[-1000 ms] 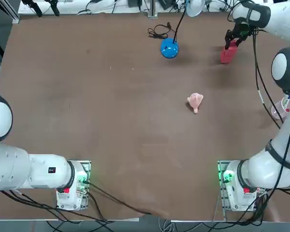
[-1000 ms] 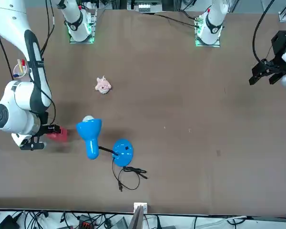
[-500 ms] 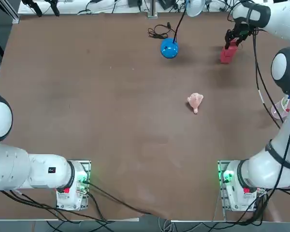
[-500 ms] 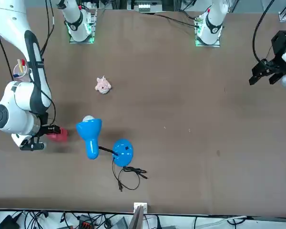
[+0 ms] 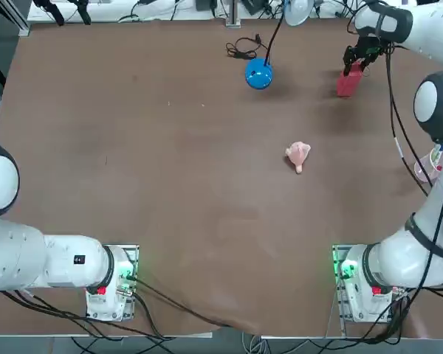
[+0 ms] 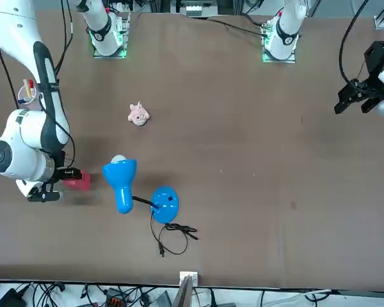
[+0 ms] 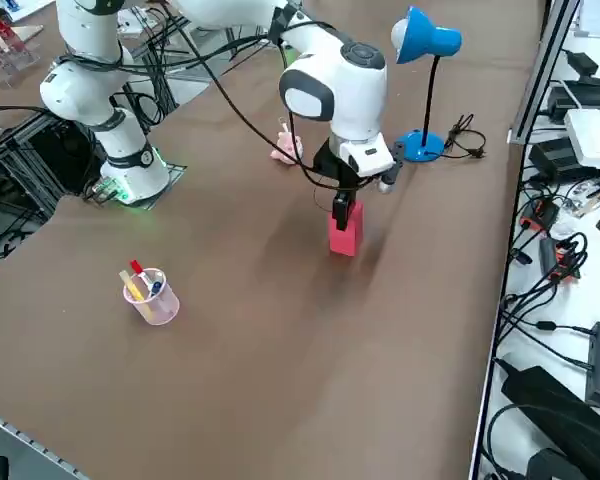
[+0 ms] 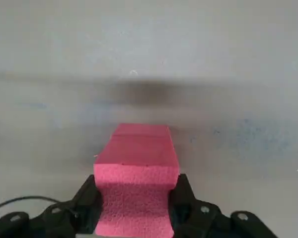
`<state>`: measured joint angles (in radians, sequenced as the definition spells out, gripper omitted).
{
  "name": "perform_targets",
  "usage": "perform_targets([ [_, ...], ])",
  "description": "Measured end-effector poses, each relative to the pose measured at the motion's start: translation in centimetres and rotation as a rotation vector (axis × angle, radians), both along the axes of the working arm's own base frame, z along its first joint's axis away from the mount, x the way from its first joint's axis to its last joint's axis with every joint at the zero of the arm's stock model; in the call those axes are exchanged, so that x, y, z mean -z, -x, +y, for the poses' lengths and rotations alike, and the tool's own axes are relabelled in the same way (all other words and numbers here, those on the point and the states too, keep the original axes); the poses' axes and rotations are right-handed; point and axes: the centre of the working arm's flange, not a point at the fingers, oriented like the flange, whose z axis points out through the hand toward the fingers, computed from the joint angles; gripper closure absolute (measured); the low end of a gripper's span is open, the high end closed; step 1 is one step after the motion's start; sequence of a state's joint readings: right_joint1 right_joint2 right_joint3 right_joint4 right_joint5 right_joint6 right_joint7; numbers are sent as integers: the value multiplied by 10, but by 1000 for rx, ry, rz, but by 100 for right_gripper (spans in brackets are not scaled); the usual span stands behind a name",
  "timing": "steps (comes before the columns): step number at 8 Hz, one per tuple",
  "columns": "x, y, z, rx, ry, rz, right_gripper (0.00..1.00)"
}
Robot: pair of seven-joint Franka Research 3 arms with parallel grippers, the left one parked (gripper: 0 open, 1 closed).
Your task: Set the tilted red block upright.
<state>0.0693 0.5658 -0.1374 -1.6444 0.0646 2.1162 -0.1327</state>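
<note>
The red block [image 5: 348, 82] stands at the far right of the table, close to upright, its lower end on or just above the surface. My right gripper [image 5: 354, 63] is shut on the block's top end. From the right side the red block [image 7: 344, 231] hangs below the gripper [image 7: 342, 201]. In the wrist view the red block [image 8: 136, 173] fills the gap between the two black fingers [image 8: 87, 203], squeezed at its sides. From the front, the red block [image 6: 79, 181] pokes out beside the gripper [image 6: 69, 174].
A blue desk lamp [image 5: 258, 74] with a coiled cord stands left of the block. A pale pink lumpy object [image 5: 298, 155] lies mid-table. A clear cup of pens [image 7: 150, 295] sits near the right edge.
The block's lean has not visibly changed in the top view over the last second. The gripper stays shut on it in about the same place.
</note>
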Motion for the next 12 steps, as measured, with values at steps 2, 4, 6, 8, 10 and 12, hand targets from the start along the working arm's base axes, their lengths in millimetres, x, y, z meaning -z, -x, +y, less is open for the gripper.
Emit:
perform_targets([
  [2, 1, 0, 0, -1, 0, 2, 18],
  [4, 2, 0, 1, -3, 0, 3, 0],
  [6, 1, -1, 2, -7, -1, 0, 0],
  [8, -2, -3, 2, -9, -1, -7, 0],
  [10, -13, -9, 2, -10, 0, -28, 0],
  [12, -37, -15, 2, -11, -1, -54, 0],
])
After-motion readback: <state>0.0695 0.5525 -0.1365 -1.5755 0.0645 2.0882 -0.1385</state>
